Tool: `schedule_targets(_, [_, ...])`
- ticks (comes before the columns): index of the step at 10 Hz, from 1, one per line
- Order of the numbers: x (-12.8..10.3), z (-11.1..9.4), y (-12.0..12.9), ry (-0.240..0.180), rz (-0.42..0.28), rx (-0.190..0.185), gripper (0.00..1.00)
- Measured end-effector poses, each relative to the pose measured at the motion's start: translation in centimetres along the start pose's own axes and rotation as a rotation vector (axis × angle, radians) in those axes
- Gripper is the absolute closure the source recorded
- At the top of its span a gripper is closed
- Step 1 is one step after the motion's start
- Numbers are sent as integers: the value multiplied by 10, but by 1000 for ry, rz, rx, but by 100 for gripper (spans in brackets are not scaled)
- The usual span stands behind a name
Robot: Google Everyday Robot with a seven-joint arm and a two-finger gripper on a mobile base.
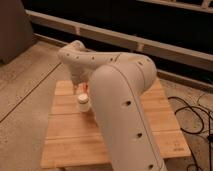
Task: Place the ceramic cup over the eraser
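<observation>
One white arm fills the middle of my view, bending from the lower edge up and over to the left. Its gripper hangs pointing down over the left half of the wooden table, claw spread apart and clamped on nothing I can make out. Just under it the ceramic cup stands upright on the planks, small, white and glossy; whether the fingertips touch it I cannot tell.
</observation>
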Motion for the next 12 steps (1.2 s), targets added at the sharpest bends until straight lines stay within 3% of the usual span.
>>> schedule_targets(4, [-2,11,14,26,-18,-20,35])
schedule_targets(12, [7,34,20,104,-28,-20,35])
